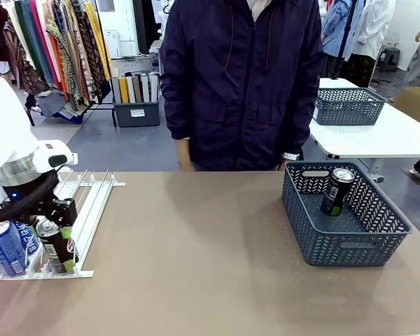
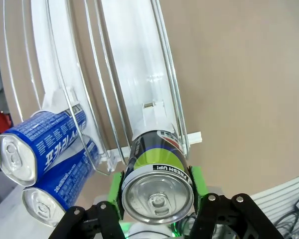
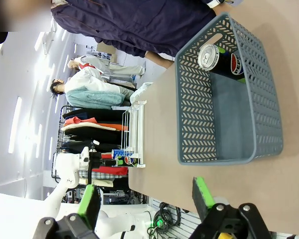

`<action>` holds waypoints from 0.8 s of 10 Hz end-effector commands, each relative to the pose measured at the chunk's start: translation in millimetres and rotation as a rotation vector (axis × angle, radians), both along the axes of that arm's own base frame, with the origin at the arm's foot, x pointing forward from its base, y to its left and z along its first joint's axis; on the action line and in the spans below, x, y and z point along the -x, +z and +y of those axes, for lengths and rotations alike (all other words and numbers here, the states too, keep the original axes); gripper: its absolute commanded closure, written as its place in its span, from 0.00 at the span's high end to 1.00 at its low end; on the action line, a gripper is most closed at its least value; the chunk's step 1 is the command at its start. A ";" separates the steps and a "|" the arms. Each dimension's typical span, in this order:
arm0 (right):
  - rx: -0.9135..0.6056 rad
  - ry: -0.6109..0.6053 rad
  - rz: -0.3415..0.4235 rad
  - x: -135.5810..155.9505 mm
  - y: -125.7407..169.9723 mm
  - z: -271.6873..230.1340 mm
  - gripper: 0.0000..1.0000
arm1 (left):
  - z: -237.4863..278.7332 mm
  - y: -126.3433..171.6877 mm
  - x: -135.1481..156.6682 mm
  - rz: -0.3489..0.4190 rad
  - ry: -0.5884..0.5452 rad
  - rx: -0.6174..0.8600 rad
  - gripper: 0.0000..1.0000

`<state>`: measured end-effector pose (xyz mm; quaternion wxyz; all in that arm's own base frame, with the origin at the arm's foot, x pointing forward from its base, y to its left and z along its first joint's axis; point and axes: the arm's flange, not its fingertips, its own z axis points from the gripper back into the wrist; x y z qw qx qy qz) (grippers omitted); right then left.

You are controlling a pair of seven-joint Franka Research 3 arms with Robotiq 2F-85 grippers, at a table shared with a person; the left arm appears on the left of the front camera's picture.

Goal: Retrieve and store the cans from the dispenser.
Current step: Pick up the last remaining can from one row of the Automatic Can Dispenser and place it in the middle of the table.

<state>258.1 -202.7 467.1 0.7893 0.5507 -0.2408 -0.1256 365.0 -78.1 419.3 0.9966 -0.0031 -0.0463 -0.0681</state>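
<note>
the brown table (image 1: 210, 280) carries the grey basket (image 1: 339, 245) at the robot's right, a pepsi can (image 1: 336, 190) inside it, and the white dispenser (image 1: 91, 203) well apart at the left. at the dispenser's low end, beside two blue cans (image 2: 42, 144), the green-banded can (image 2: 157, 164) stands near upright, silver top toward the wrist, long axis along the fingers. the left gripper (image 2: 157, 186) presses its pads on the can's sides; the right gripper (image 3: 145, 194) gapes empty, nearer the basket.

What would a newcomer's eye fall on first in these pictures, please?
The left end effector clamps a black-and-green can at the white dispenser's near end, beside two blue cans. Over on the right, a second black can sits in a grey-blue basket.
</note>
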 end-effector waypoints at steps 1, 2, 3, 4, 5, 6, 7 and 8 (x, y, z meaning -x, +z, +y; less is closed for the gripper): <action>-0.003 0.006 -0.021 0.2 2.1 -1.9 1.00 | 18.0 -33.9 70.3 -0.052 0.007 -0.021 0.00; -0.003 0.006 -0.021 0.2 2.1 -1.9 1.00 | 19.4 -7.5 74.3 -0.094 0.004 -0.017 0.00; -0.003 0.006 -0.021 0.2 2.1 -1.9 1.00 | 24.4 27.8 75.7 -0.133 0.046 -0.025 0.00; -0.003 0.006 -0.021 0.2 2.1 -1.9 1.00 | 30.0 63.4 75.0 -0.154 0.030 0.033 0.00; -0.003 0.006 -0.021 0.2 2.1 -1.9 1.00 | 36.7 96.5 71.9 -0.211 0.039 0.052 0.00; -0.003 0.006 -0.021 0.2 2.1 -1.9 1.00 | 40.2 129.7 69.7 -0.242 0.000 0.140 0.00; -0.003 0.006 -0.021 0.2 2.1 -1.9 1.00 | 43.1 147.6 67.9 -0.246 0.003 0.178 0.00; -0.003 0.006 -0.021 0.2 2.1 -1.9 1.00 | 46.0 154.8 64.1 -0.257 0.009 0.180 0.00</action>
